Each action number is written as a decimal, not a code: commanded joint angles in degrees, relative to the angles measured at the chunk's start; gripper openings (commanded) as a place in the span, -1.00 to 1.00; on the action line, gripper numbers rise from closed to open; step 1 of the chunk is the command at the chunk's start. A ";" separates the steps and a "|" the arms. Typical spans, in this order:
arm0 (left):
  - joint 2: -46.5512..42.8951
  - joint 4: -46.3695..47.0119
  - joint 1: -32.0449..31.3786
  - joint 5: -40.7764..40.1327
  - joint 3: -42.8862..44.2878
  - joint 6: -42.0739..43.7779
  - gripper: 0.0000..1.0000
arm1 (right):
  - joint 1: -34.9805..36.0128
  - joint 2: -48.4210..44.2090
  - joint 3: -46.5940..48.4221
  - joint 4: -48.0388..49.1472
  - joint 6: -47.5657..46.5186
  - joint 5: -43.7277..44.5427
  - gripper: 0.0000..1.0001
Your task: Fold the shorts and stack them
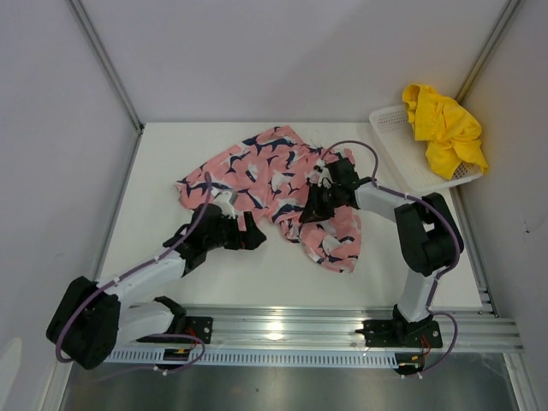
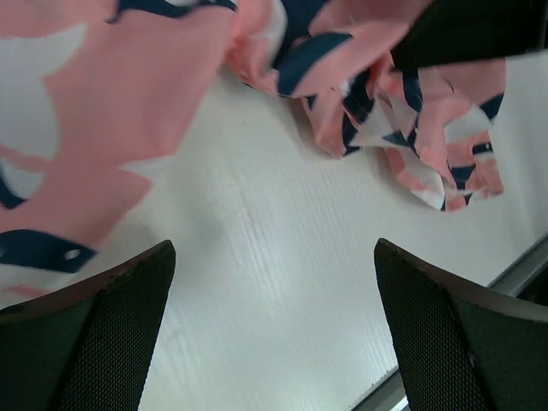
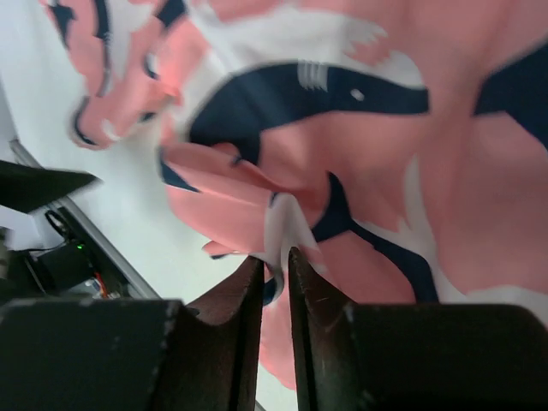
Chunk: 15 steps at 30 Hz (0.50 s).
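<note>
- White table (image 1: 257,274): two robot arms are bolted at its near edge.
- Pink shorts (image 1: 274,184) with a navy-and-white leafy print: they lie crumpled and unfolded around the middle of the table. The heap stretches roughly left to right, and one part trails toward the near edge on the right. Which end is the waist cannot be told.
- White mesh basket (image 1: 396,145): it sits at the far right corner of the table, well apart from the pink shorts.
- Yellow shorts (image 1: 445,128): they are bunched in the basket, draped over its right rim, with no clear direction.
- Left gripper (image 1: 253,233): it is just beside the near-left edge of the pink shorts. Its wrist camera shows the gripper (image 2: 274,330) with its two dark fingers (image 2: 120,325) wide apart. Only bare table (image 2: 257,257) lies between them, and pink cloth (image 2: 128,103) lies beyond.
- Right gripper (image 1: 312,205): it is over the right part of the pink shorts. Its wrist camera, slightly blurred, shows the gripper (image 3: 274,257) nearly closed, pinching a fold of the pink cloth (image 3: 411,171).
- Only the overhead view shows the basket and the yellow shorts. Only the wrist views show how the fingers stand.
</note>
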 commanded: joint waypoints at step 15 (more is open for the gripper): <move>21.12 11.75 -17.08 -17.51 13.86 9.00 0.79 | -0.52 0.09 8.12 1.05 0.53 -6.44 -0.63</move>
